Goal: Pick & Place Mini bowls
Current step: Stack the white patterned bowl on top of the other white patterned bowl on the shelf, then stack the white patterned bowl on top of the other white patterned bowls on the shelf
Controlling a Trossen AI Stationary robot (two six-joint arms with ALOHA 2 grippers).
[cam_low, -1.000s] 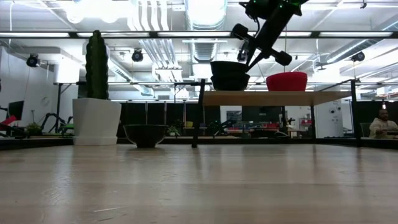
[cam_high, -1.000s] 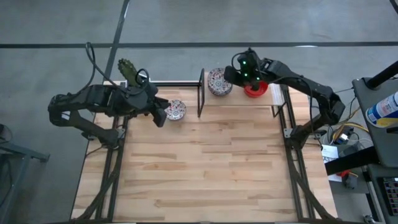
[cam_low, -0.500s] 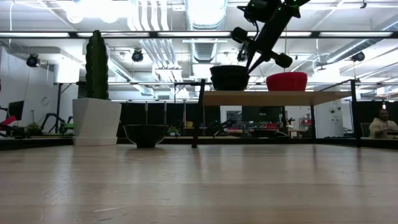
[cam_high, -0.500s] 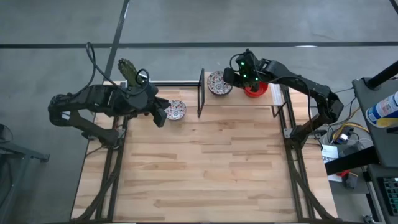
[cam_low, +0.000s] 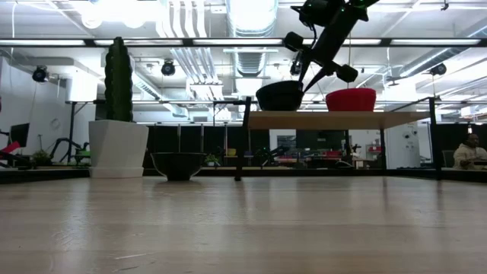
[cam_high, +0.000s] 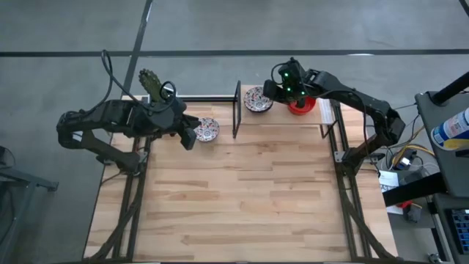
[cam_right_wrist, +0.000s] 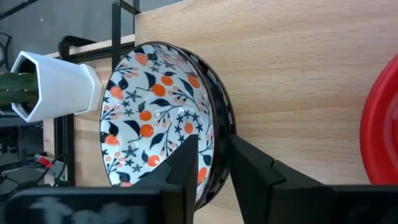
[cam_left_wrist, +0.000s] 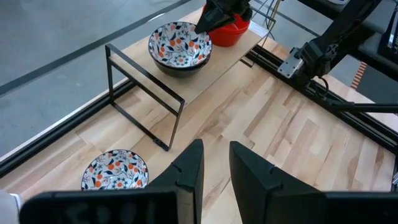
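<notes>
1. The right gripper [cam_high: 276, 93] sits over the raised wooden shelf [cam_high: 282, 118], its dark fingers [cam_right_wrist: 186, 163] straddling the rim of the white floral-patterned mini bowls [cam_right_wrist: 163, 120] stacked there, parted slightly with no firm pinch visible.
2. A second ago the top floral bowl hung lifted above the one beneath; now it rests nested in it, slightly tilted in the low view.
3. The glossy red bowl [cam_high: 301, 106] stands just beside the stack on the shelf.
4. The left gripper [cam_high: 189, 137] waits, fingers a little apart, holding nothing, high above the light wooden table [cam_high: 242, 198], near the white hexagonal cactus pot [cam_low: 118, 148].
5. The table's near half lies open.
</notes>
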